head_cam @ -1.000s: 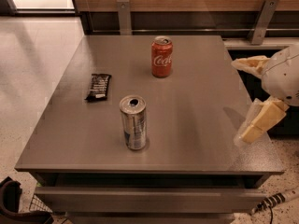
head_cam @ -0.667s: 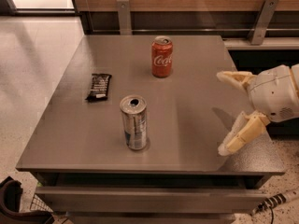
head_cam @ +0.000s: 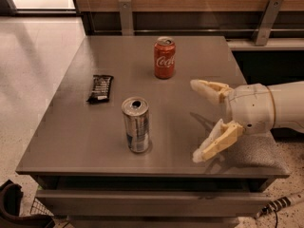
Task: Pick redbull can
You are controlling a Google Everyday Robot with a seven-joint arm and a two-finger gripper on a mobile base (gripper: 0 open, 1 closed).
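The redbull can (head_cam: 137,124) is a tall slim silver can with blue patches low on its side. It stands upright near the front middle of the grey table (head_cam: 76,141). My gripper (head_cam: 195,120) comes in from the right, just above the table top, to the right of the can and apart from it. Its two cream fingers (head_cam: 216,142) are spread wide and hold nothing. The opening faces left toward the can.
A red Coca-Cola can (head_cam: 164,57) stands upright at the back middle. A dark snack bar wrapper (head_cam: 100,88) lies at the left. A wooden wall with metal brackets (head_cam: 126,14) runs behind the table. A dark object (head_cam: 14,205) sits on the floor at the front left.
My gripper has moved left over the table toward the redbull can, with its fingers still spread. The cans and the wrapper have not moved.
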